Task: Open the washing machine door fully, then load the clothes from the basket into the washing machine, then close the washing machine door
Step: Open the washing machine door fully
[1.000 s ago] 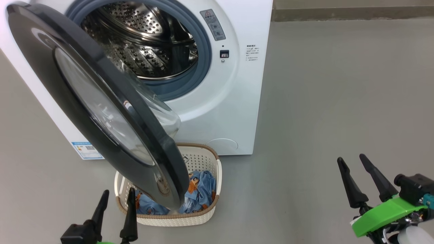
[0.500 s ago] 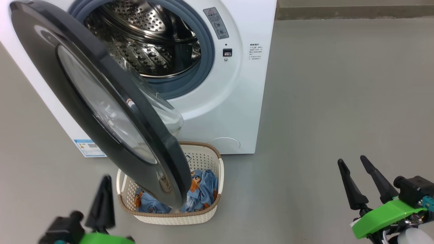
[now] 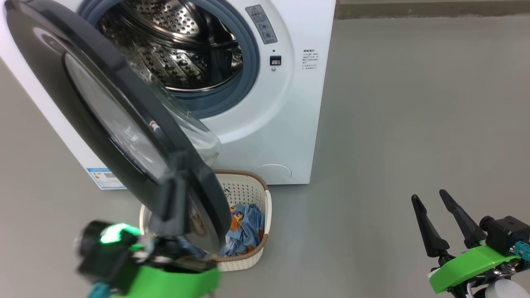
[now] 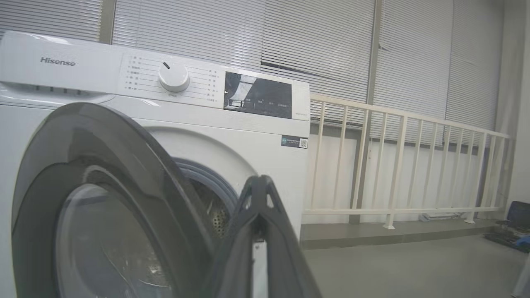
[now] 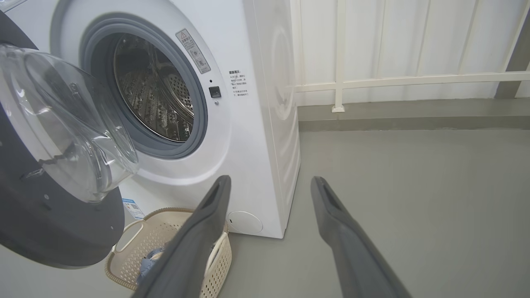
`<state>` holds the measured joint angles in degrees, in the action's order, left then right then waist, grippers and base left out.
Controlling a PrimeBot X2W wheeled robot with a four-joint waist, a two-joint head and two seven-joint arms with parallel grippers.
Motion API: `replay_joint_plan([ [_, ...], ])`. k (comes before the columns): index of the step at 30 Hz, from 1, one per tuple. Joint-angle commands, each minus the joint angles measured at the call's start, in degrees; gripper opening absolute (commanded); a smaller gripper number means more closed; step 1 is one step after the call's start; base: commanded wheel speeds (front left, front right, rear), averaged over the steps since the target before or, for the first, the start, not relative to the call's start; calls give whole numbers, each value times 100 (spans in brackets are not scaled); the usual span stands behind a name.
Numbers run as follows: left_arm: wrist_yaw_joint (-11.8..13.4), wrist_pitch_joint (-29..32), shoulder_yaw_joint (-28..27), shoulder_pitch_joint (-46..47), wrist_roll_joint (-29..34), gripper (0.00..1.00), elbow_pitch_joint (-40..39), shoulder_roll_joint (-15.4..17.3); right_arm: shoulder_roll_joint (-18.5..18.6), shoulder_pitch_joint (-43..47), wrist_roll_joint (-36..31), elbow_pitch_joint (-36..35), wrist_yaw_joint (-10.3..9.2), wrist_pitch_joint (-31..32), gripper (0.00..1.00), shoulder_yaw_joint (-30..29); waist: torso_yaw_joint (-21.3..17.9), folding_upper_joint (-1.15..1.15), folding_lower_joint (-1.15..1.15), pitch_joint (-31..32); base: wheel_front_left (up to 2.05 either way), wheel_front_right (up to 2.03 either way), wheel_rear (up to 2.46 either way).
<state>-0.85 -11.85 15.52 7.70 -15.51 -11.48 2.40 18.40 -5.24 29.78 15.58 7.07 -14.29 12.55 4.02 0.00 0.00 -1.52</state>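
Because the left claw [image 3: 174,190] is clenched shut on nothing, down at seven o'clock by the lower rim of the washing machine door [image 3: 116,120], all it can do is nudge. On that glossy rim I'd expect it to skid off, though blur hides whether they touch. At five o'clock the right claw [image 3: 428,196] hangs released and empty. Just beyond, the part-open door overhangs the basket [image 3: 248,182] and hides some of the clothes [image 3: 246,225], so a low push could clip the basket. Farthest, at twelve o'clock, the washing machine [image 3: 298,124] gapes.
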Motion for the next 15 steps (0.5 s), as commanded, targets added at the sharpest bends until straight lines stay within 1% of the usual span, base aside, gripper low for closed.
replay_joint_plan([
  [1, 76, 69, 36, 298, -129, 0, -163, 48, 102, -62, -113, -154, 42, -71, 100, 44, -36, 0, 0, -44, 0, 0, 0],
  [4, 154, 129, 509, 451, -427, 0, 66, 48, 79, -98, -163, -168, 42, -71, 100, 5, -87, 0, 0, -83, 0, 0, 0],
  [7, 209, 123, 871, 575, -718, 0, 479, 48, 42, -129, -223, -174, 42, -71, 100, -25, -143, 0, 0, -109, 0, 0, 0],
  [11, 325, -4, 1043, 719, -1086, 0, 1087, 48, 4, -129, -352, -226, 42, -71, 100, -52, -190, 0, 0, -143, 0, 0, 0],
  [15, 356, -107, 1043, 830, -1229, 0, 1516, 48, -28, -114, -445, -273, 42, -71, 100, -69, -210, 0, 0, -161, 0, 0, 0],
])
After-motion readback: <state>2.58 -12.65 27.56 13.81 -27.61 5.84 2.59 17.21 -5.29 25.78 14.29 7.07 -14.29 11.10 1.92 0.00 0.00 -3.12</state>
